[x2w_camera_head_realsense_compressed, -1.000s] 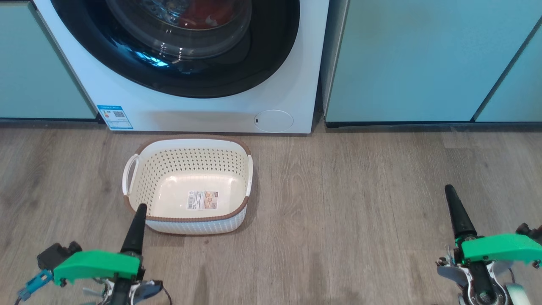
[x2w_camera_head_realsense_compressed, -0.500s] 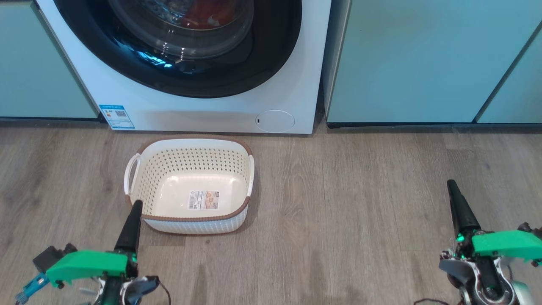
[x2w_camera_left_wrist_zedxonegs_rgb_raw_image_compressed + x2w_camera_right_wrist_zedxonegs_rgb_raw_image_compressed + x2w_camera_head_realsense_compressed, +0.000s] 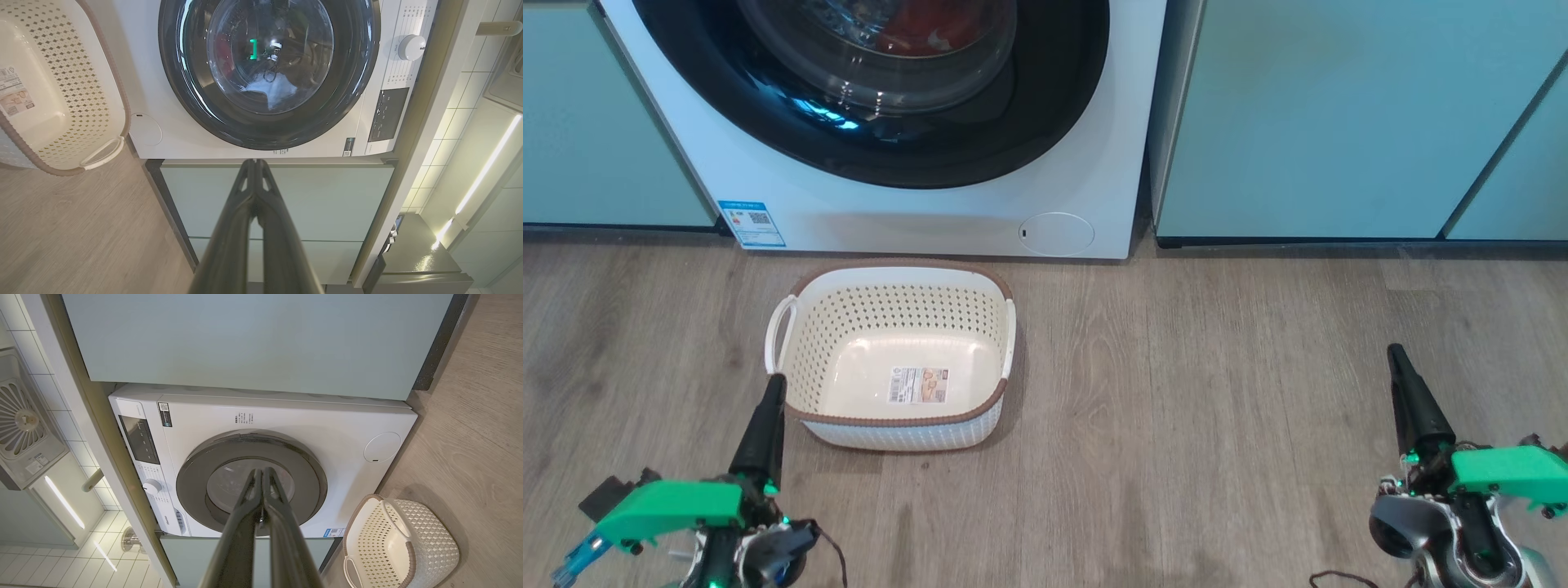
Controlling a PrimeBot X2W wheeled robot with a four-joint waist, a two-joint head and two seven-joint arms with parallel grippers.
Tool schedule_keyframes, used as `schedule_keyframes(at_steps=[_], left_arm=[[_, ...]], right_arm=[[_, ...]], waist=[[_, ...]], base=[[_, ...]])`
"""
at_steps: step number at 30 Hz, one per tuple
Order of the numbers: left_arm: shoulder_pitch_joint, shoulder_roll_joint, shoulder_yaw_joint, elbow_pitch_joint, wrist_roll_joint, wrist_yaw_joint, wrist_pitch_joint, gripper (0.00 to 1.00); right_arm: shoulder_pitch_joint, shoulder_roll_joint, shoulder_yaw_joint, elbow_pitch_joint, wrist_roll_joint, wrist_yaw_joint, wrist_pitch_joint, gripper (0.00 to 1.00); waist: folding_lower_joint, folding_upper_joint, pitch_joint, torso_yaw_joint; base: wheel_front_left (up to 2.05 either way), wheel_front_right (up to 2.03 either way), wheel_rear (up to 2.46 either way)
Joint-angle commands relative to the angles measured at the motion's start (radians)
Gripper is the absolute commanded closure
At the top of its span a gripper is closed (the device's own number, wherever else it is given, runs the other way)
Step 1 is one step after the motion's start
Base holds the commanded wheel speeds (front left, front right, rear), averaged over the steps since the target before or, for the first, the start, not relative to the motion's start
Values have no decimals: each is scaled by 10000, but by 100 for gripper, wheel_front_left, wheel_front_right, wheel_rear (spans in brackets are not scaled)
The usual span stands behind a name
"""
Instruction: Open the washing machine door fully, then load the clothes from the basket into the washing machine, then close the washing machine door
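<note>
- The washing machine door (image 3: pixel 874 73) is shut. It's got a fat glossy black ring around a bulging clear glass bowl that's throwing blue-ish reflections.
- You can see the clothes (image 3: pixel 923 28) through that glass as a patch of red cloth inside the washing machine (image 3: pixel 915 220), which is smooth white with a small round flap (image 3: pixel 1058 233) and a blue sticker (image 3: pixel 752 224) low on the front.
- The basket (image 3: pixel 890 314) sits on the floor right in front of the machine. It's cream plastic full of little holes, a rounded rectangle with a brown woven-look rim, and there's just a label (image 3: pixel 918 385) on its bottom.
- Your left gripper (image 3: pixel 774 384) has its long dark tapered fingers pressed together, holding nothing, with the tip at the basket's near-left corner. The right gripper (image 3: pixel 1396 353) is the same, pinched together and empty, well off to the right.
- The floor (image 3: pixel 1217 408) is grey-brown wood-grain planks, and there are matte pale teal cabinets (image 3: pixel 1339 114) on both sides.
- Compared with a second ago, the whole head view has nudged slightly. Both green gripper bodies sit at about the same height in the picture, and the left tip has slid off the basket's near rim toward that corner. The door, basket and clothes look unchanged.
</note>
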Motion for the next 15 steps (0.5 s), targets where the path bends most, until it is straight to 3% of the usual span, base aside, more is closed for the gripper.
schedule_keyframes(at_steps=[1, 15], left_arm=[[-591, 171, 383, -286, -300, -105, 98, 100], [-593, 157, 403, -286, -283, -105, 115, 100]], right_arm=[[-540, -8, 148, -320, 325, 0, 132, 100], [-540, -8, 148, -320, 326, 0, 132, 100]], waist=[[0, 0, -1, 6], [0, 0, -1, 6]], base=[[0, 0, 0], [0, 0, 0]])
